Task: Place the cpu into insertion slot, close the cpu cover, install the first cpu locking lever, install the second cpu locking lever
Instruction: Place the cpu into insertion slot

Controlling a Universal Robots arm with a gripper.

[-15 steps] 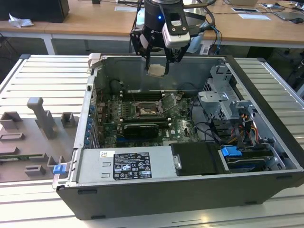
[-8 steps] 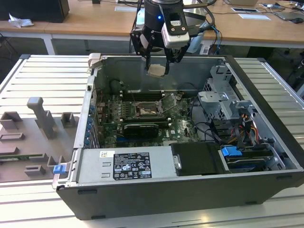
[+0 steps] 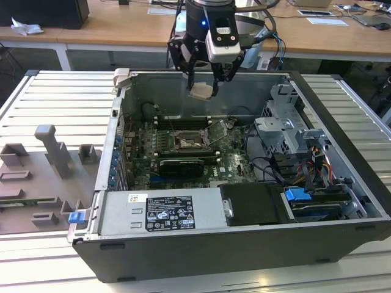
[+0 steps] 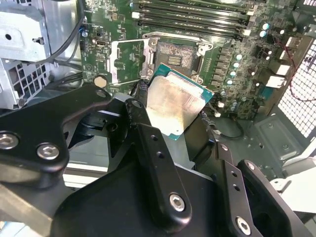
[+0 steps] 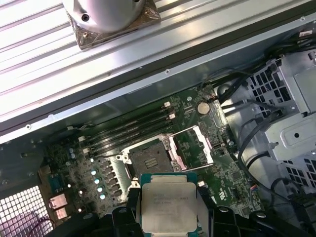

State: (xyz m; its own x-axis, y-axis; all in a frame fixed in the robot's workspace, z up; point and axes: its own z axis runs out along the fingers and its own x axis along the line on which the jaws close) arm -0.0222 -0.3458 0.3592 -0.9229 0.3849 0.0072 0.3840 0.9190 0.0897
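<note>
My gripper (image 3: 203, 85) hangs above the open computer case, shut on the cpu (image 3: 201, 91), a small pale square chip held by its edges. In both wrist views the cpu (image 4: 175, 103) (image 5: 169, 205) sits between the black fingers (image 4: 140, 116), above the board and apart from it. Below it lies the insertion slot (image 3: 190, 141) (image 4: 175, 58) (image 5: 148, 159), dark and bare, with a silver rim. The cpu cover (image 3: 218, 130) (image 4: 126, 61) (image 5: 195, 145) stands swung open beside the slot. I cannot tell the locking levers apart from the slot's rim.
Long black memory slots (image 3: 183, 122) run beyond the socket. A metal drive cage (image 3: 287, 125) with cables fills the case toward the exterior view's right, a power supply (image 3: 162, 210) the front. Grey fixture blocks (image 3: 52, 152) stand outside the case at the exterior view's left.
</note>
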